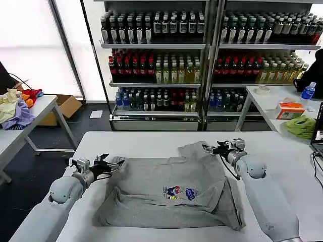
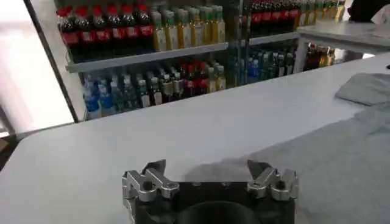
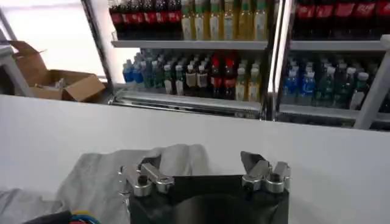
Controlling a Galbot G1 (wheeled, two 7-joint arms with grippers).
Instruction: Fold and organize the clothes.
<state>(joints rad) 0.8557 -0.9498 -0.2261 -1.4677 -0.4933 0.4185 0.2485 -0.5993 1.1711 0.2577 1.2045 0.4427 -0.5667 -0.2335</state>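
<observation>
Left end effector (image 1: 112, 164) spread at shirt (image 1: 171, 191) left edge; right end effector (image 1: 211, 148) spread over far sleeve. Shirt flat on counter (image 1: 282, 151), partly folded. Next, likely: pinch sleeve, fold inward.

The light grey short-sleeved shirt (image 1: 171, 189) lies on the white rectangular table (image 1: 141, 142), with the left gripper (image 1: 112, 164) at its left edge, the right gripper (image 1: 212, 148) at its far right corner, and the tall metal shelves of drink bottles (image 1: 156, 55) behind the table.
</observation>
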